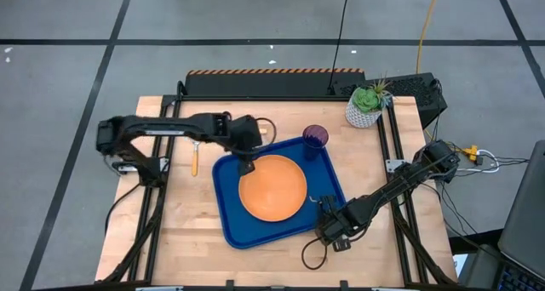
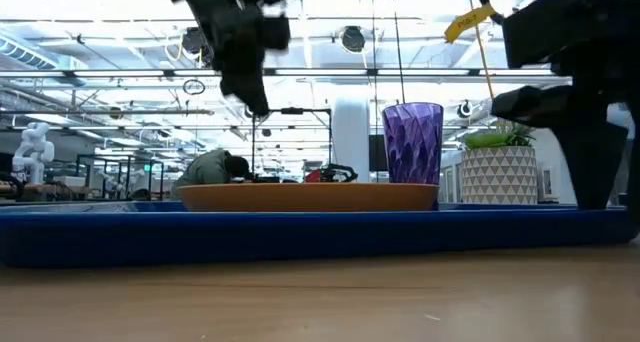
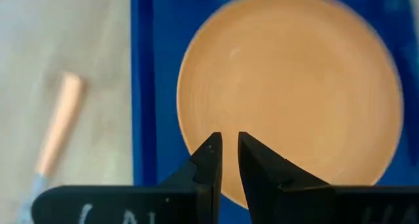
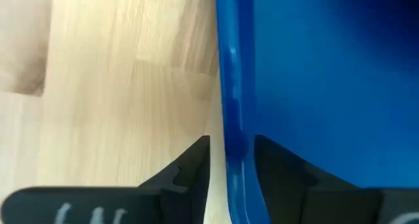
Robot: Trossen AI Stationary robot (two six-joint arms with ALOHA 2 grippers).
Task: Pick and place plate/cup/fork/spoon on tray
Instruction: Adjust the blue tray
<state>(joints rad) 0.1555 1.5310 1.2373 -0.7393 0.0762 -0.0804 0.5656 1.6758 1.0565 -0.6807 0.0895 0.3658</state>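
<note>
The orange plate (image 1: 272, 187) lies flat in the blue tray (image 1: 230, 227) in the middle of the table. The purple cup (image 1: 315, 138) stands upright in the tray's far right corner. The fork (image 1: 195, 159) lies on the table left of the tray. I cannot make out the spoon. My left gripper (image 3: 229, 145) hangs above the plate's far left edge, clear of it, its fingers almost together and empty. My right gripper (image 4: 232, 152) is open at the tray's near right rim (image 4: 232, 86), one finger on each side; a strip of table shows between the outer finger and the rim.
A white pot with a green plant (image 1: 366, 105) stands at the table's far right corner. A black cable loop (image 1: 311, 255) lies near the front edge by the right arm. Bare wood lies left of and in front of the tray.
</note>
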